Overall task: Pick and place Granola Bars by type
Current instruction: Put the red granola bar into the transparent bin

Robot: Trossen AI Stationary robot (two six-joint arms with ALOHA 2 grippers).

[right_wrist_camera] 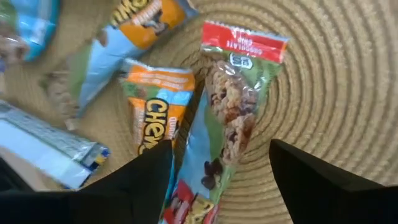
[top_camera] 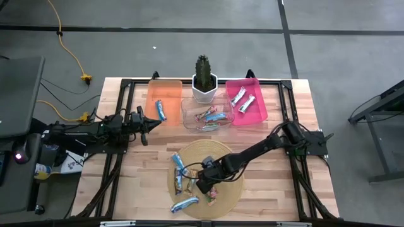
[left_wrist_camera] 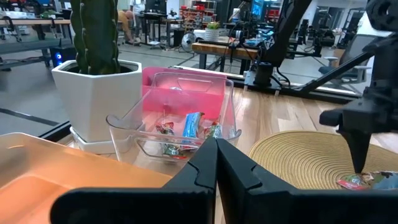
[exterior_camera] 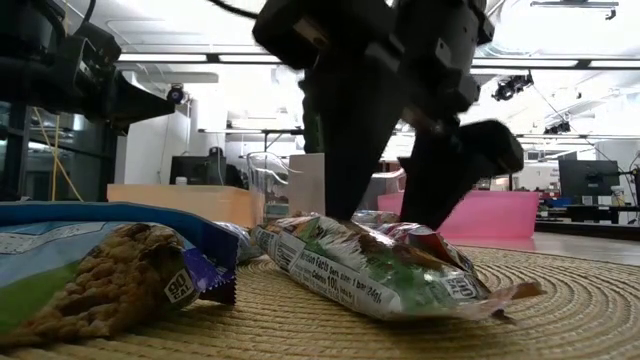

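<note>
Step in hand, as judged: pick one bar off the mat (top_camera: 235, 189) near the table's front edge, then place it by type.

The right gripper (right_wrist_camera: 214, 171) hangs over the mat's centre, fingers spread wide, straddling the red-topped bar (right_wrist_camera: 239, 93). An orange bar (right_wrist_camera: 152, 102) lies touching that bar's side; more bars (top_camera: 178, 165) lie toward the mat's left rim.

- Lower until both fingers reach the mat, one on each long side of the red-topped bar.
- Keep the inner finger clear of the orange bar, or both may lift together.
- Close across the narrow width; foil may slip, so grip mid-length.

Sorted bars already lie in the orange bin (top_camera: 165, 94), clear bin (top_camera: 189, 113) and pink bin (top_camera: 257, 107) along the back edge, beside the cactus (top_camera: 203, 72).

The left gripper (left_wrist_camera: 214, 163) waits near the orange bin, fingers pressed together, holding nothing.
</note>
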